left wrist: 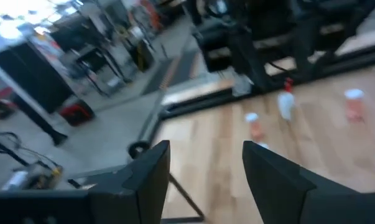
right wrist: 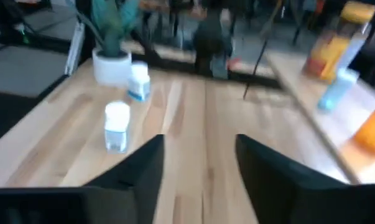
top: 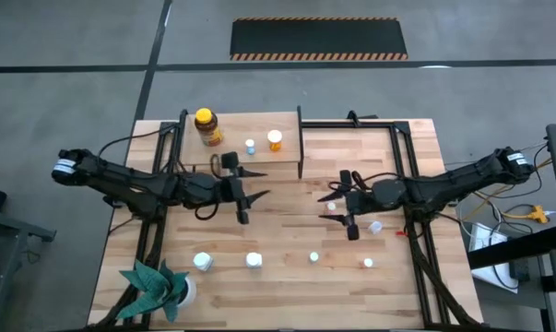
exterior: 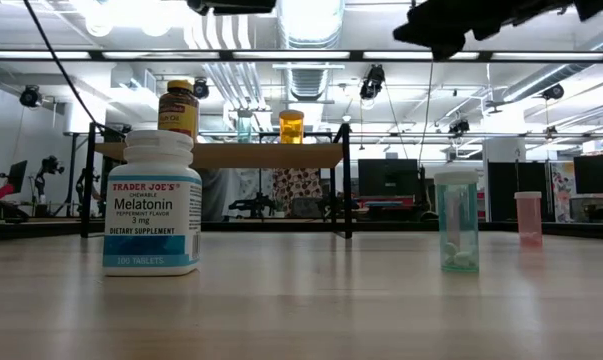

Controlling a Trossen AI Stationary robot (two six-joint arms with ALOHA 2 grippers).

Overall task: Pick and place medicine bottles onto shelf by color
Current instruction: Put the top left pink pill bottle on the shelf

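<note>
Left gripper (top: pixel 255 195) part open, empty; right gripper (top: pixel 338 205) part open, empty

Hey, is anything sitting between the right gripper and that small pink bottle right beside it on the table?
Nothing visible. In the high view the right gripper, open and empty, hovers right next to the small pink bottle, with only bare wooden tabletop between them. The nearest other bottle, a pale-blue one, lies off to the side.

A white melatonin bottle (exterior: pixel 152 203) stands near left on the table (exterior: pixel 301 310) — behind it, the shelf (exterior: pixel 219 154) carries an amber jar (exterior: pixel 178 109) and an orange bottle (exterior: pixel 291 126).
</note>
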